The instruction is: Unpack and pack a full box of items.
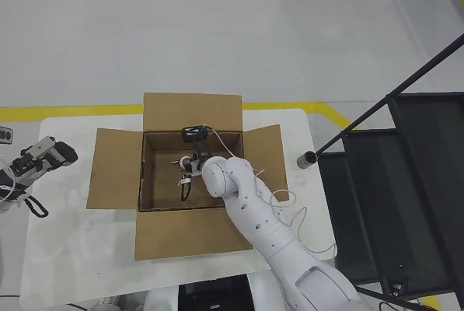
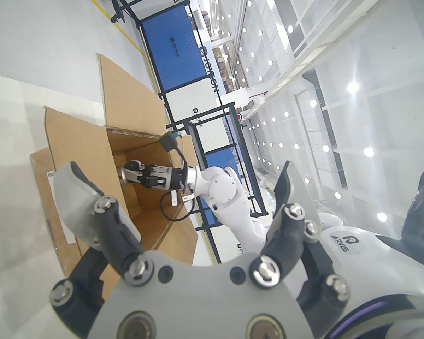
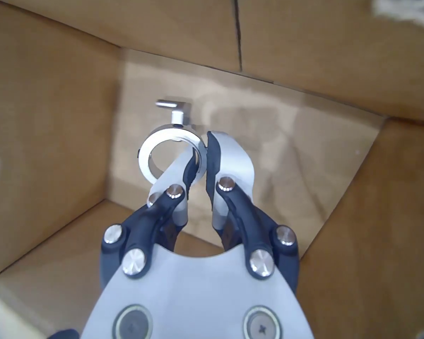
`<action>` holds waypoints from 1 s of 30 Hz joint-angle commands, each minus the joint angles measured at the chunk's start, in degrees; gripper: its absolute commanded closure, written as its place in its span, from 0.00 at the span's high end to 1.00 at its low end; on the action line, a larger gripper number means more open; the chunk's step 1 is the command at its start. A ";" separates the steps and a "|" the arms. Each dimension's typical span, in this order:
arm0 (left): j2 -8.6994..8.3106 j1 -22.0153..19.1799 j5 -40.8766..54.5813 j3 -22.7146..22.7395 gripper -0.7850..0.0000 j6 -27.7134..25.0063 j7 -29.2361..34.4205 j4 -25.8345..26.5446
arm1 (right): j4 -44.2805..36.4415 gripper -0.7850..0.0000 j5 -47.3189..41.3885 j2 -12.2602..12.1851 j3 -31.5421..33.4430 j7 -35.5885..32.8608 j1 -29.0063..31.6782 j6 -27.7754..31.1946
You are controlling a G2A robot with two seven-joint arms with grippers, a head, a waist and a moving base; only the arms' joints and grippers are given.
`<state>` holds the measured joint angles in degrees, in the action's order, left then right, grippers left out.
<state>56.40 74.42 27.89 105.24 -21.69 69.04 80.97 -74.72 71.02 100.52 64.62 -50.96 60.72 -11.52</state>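
Observation:
An open cardboard box (image 1: 115,167) with its four flaps spread sits in the middle of the white table. My right gripper (image 3: 200,155) is down inside the box (image 3: 56,114), shut on the rim of a silver metal ring clamp (image 3: 164,139) with a small lever on its far side, held above the box floor. In the top view that arm's wrist (image 1: 186,167) hangs inside the box. My left gripper (image 2: 178,186) stands open with nothing between its fingers, at the table's left edge (image 1: 49,155), apart from the box (image 2: 134,114).
A small dark cylinder (image 1: 307,159) stands on the table right of the box. A black metal rack (image 1: 418,179) rises beside the table's right edge. Something whitish and blurred (image 3: 406,1) shows past the box rim in the right wrist view.

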 commanded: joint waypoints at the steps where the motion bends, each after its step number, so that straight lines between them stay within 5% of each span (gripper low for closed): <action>1: 0.00 0.00 0.00 0.00 1.00 0.00 0.00 0.00 | -6.01 0.00 -1.87 -0.51 1.82 -1.22 2.44 1.28; 15: 0.00 0.00 0.00 0.00 1.00 0.00 0.00 0.00 | -37.62 0.00 -19.80 -3.51 14.06 -6.99 21.77 7.54; 19: 0.00 0.00 0.00 0.00 1.00 0.00 0.00 0.00 | -39.88 0.00 -25.87 -4.11 16.51 -8.14 24.92 9.81; 30: 0.00 0.00 0.00 0.00 1.00 0.00 0.00 0.00 | -39.88 0.00 -25.87 -4.11 16.51 -8.14 24.92 9.81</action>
<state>56.40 74.42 27.89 105.24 -21.69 69.04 80.97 -114.60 45.15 96.40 81.13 -59.10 85.64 -1.71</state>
